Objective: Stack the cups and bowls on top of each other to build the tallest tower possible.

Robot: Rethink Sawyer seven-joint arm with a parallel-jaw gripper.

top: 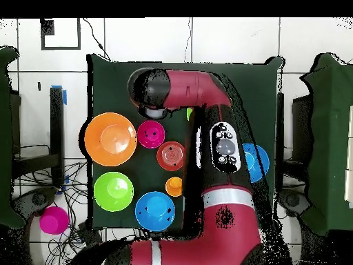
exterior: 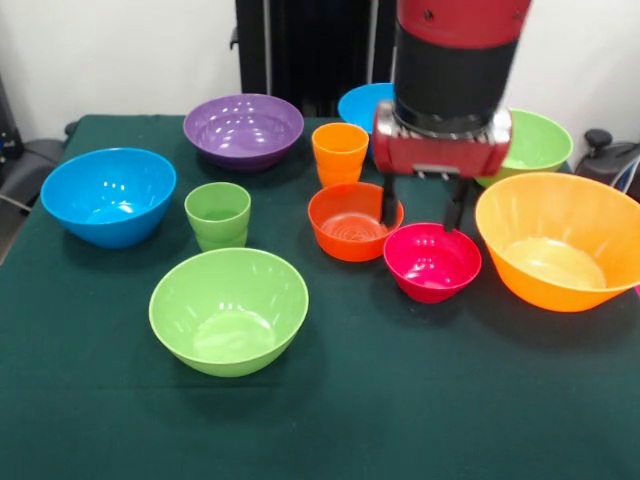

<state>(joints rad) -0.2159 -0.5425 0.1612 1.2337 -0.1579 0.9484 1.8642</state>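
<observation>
Light green glossy plastic bowl (exterior: 229, 310) nearest, untouched. Beyond it, fingers (exterior: 424, 205) open, empty, held well above the bowls; lower squarely before closing.

The arm (exterior: 455, 60) comes down from above, its red and black wrist held vertical. The gripper (exterior: 421, 203) points straight down, its two dark fingers (exterior: 388, 200) spread apart with nothing between them. Overhead, the arm (top: 200, 90) bends across the table.
</observation>
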